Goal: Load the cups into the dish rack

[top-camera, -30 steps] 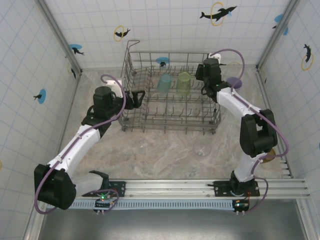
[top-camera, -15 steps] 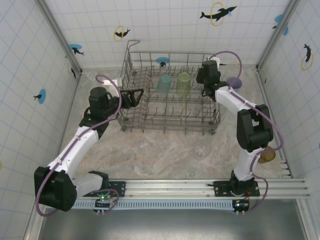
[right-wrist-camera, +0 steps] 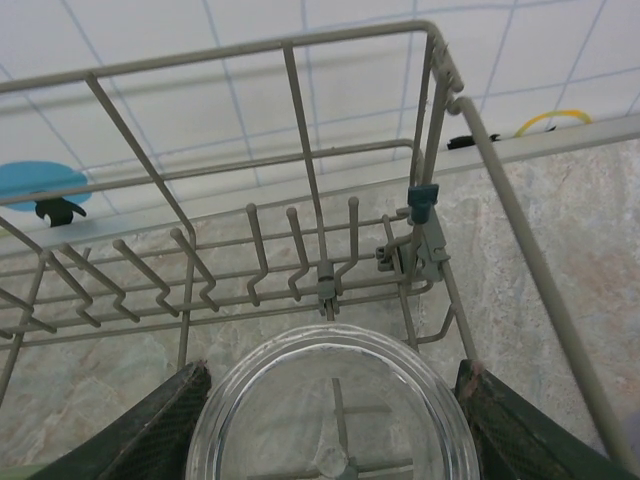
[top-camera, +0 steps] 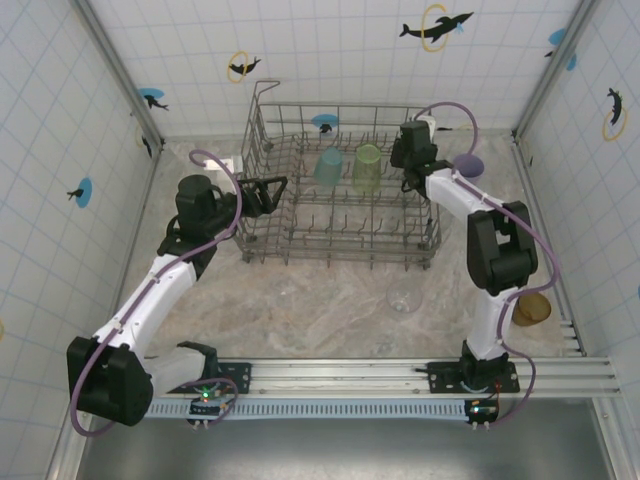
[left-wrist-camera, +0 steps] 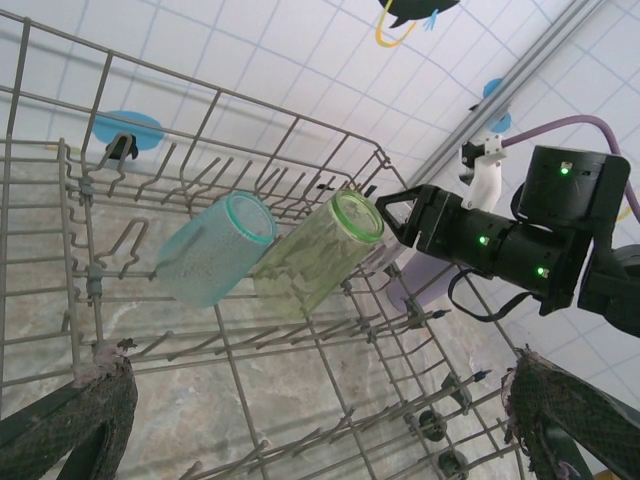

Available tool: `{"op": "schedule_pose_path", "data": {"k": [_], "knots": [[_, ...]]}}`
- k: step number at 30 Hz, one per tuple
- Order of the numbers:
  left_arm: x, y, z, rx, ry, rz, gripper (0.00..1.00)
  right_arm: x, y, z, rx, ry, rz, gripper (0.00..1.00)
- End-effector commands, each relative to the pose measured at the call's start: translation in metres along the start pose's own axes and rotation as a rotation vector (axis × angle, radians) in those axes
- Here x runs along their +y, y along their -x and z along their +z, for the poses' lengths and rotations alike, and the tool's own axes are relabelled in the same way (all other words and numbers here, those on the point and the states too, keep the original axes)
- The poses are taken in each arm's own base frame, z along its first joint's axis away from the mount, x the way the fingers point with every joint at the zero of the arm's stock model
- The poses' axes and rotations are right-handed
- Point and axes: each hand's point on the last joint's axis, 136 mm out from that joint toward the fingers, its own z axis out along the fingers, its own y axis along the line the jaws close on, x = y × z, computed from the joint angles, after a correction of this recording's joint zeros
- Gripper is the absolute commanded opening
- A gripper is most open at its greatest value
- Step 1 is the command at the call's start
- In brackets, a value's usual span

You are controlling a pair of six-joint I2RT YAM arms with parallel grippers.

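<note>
**Clear tumbler poised over the rack.** The right gripper (top-camera: 409, 178) holds a clear cup (right-wrist-camera: 330, 405) above the far right corner of the dish rack (top-camera: 340, 230). Its fingers (right-wrist-camera: 150, 430) are closed on either side of the tumbler's wall, and the cup is seen end-on in the wrist view. Inside the rack, a teal cup (top-camera: 328, 167) and a lime green cup (top-camera: 367, 168) lean side by side on the tines (right-wrist-camera: 300, 250) toward the back. The left gripper (top-camera: 268, 192) hovers at the rack's left wall, its fingers (left-wrist-camera: 80, 420) spread wide and empty.

Three more tumblers wait on the tabletop (top-camera: 300, 300). A lavender cup (top-camera: 468, 165) sits just beyond the right arm, an amber cup (top-camera: 532, 308) near the right edge, and a second clear cup (top-camera: 404, 297) in front of the rack.

The cups look thin-walled, light and smooth, so they are likely to slip or flex under a hard squeeze. A hold across the wall near the base, as here, seems the safest. The clear ones are also hard to pick out against the marbled surface.

Several things crowd the placement: the upright tines, the rack's corner post (right-wrist-camera: 440, 200) and side wires close on the right, and the green cup just to the left of the held tumbler. The cup probably has to go down between the prongs without catching a wire.
</note>
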Motion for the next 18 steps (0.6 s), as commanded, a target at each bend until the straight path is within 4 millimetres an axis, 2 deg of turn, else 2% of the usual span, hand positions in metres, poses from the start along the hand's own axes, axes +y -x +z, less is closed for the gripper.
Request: {"op": "schedule_pose_path", "data": {"k": [1,5,12,18], "knots": [[-0.002,0.004,-0.006,-0.019,-0.008,0.004,0.97,0.003,0.018,0.001,-0.027,0.004,0.016,0.46],[0.000,0.003,-0.005,-0.015,-0.004,-0.002,0.98,0.005,0.020,0.002,-0.027,0.005,0.011,0.47],[0.002,0.002,-0.005,-0.018,0.008,0.003,0.97,0.002,-0.005,0.017,0.042,-0.008,-0.010,0.51],[0.004,0.002,-0.005,-0.017,0.014,-0.002,0.98,0.001,-0.024,0.028,0.091,-0.011,-0.012,0.59]]}}
